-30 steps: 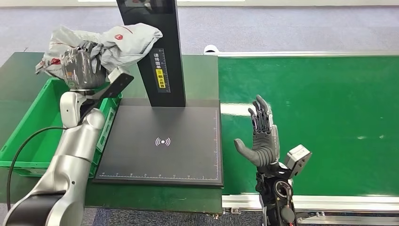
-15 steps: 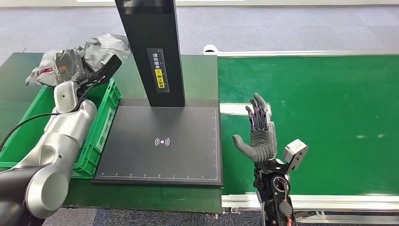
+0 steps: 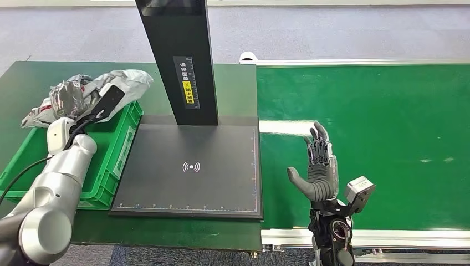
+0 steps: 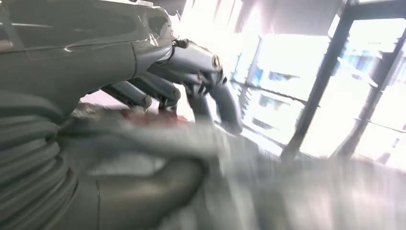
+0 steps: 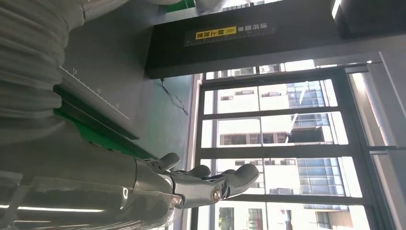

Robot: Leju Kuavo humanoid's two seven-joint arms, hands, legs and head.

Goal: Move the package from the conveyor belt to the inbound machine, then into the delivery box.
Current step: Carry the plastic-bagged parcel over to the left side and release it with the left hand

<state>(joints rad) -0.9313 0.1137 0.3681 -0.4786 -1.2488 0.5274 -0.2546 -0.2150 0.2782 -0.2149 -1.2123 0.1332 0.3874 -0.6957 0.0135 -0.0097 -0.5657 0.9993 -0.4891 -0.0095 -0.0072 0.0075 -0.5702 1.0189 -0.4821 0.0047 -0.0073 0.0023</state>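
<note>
one green plastic crate (image 3: 113, 145) sits just left of the black inbound machine's scan plate (image 3: 191, 166), and what i can see of its inside holds nothing, though my left arm covers part of it. my left hand (image 3: 69, 100) grips the crumpled grey package (image 3: 119, 82) above the crate's far left corner, the bag spilling out on both sides of the fingers, with a red mark on the plastic. from the left wrist camera the silvery fingers (image 4: 191, 72) curl over the blurred grey wrap (image 4: 158, 136). my right hand (image 3: 318, 172) stands upright over the near edge of the green conveyor belt (image 3: 388, 122), fingers straight and apart, holding nothing. the machine's black column (image 3: 183, 55) rises behind the plate, with a yellow label on it.
</note>
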